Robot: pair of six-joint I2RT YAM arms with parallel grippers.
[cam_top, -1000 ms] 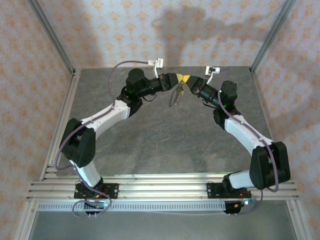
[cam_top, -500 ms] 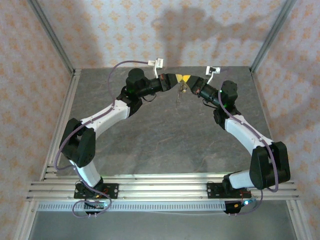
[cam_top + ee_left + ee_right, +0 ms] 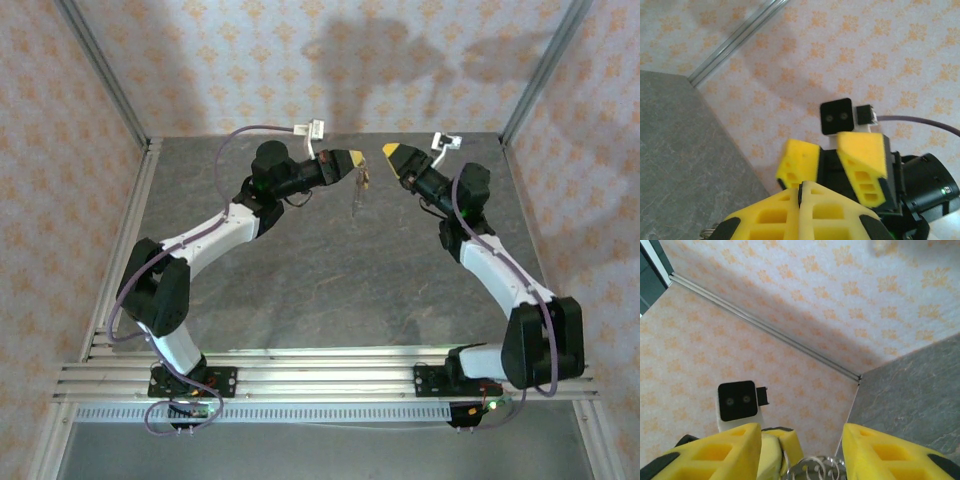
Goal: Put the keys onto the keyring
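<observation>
The grey, stone-patterned tabletop (image 3: 330,290) is my reference, and all the work hangs in the air above the middle of its far edge. My two white-and-black arms, left (image 3: 215,230) and right (image 3: 495,265), reach toward each other there.

The yellow-fingered left tool (image 3: 357,159) is clamped tight. In its wrist view the two pads meet with no gap. From it dangles the thin, pale wire keyring (image 3: 358,192), hanging free above the tabletop. The right tool (image 3: 390,151) stands near but apart, with its yellow fingers spread and nothing between them. In its wrist view the ring's coiled edge sits just beyond those fingers, beside the left tool's tip.

Small bits cluster at the top of the ring, but they are too small for me to say whether a key is among them.

I judge the step in hand to be the threading itself: the left side holds the ring steady while the right side is free to work. The next move calls for the right tool to take a key and line its hole up with the ring's opening — fine work, since the ring can swing.

I can read no brand, label or writing anywhere.
</observation>
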